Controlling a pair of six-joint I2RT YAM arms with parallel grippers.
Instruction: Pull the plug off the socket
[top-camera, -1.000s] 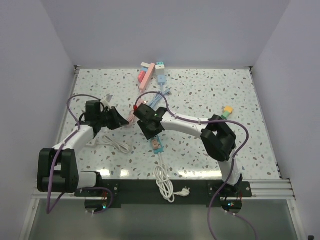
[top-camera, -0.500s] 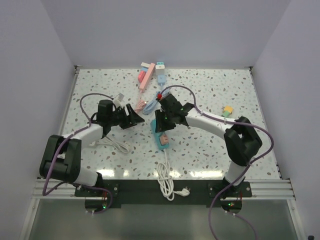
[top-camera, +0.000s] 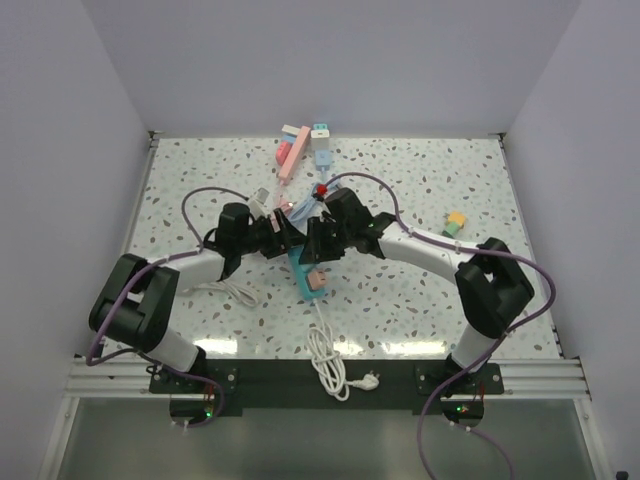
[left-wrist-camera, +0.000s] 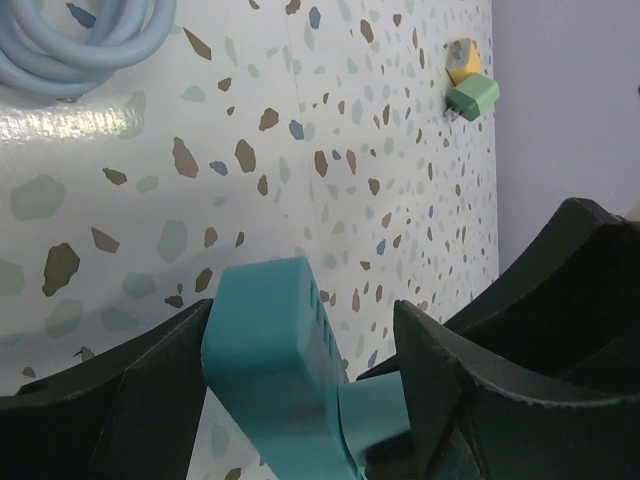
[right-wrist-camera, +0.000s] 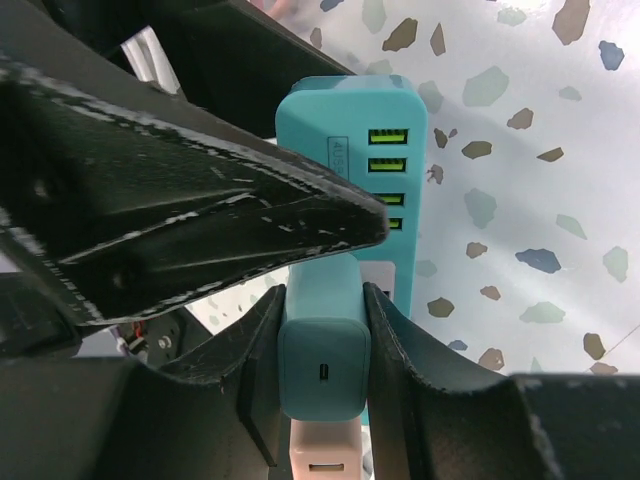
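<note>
The teal socket (top-camera: 301, 270) is a power strip held up over mid-table, with a teal plug (right-wrist-camera: 322, 360) and a pink plug (right-wrist-camera: 325, 452) seated in it. My right gripper (right-wrist-camera: 322, 300) is shut on the teal plug, one finger on each of its sides. In the left wrist view the socket (left-wrist-camera: 270, 370) stands end-on between the fingers of my left gripper (left-wrist-camera: 305, 320). That gripper is open around the strip's end, with a gap on the right side. The teal plug (left-wrist-camera: 378, 412) shows just behind it. From above, both grippers (top-camera: 285, 240) (top-camera: 318, 246) meet over the strip.
A white cord (top-camera: 326, 358) runs from the socket to the near edge. Another white cable (top-camera: 228, 290) lies under the left arm. Pink (top-camera: 293, 152) and light blue (top-camera: 321, 146) strips lie at the back, a blue cable coil (left-wrist-camera: 70, 40) beside them. A green-yellow adapter (top-camera: 455, 222) sits at the right.
My left arm has swung right to the socket and its jaws have opened around the strip's end. The right gripper and the strip have risen.
</note>
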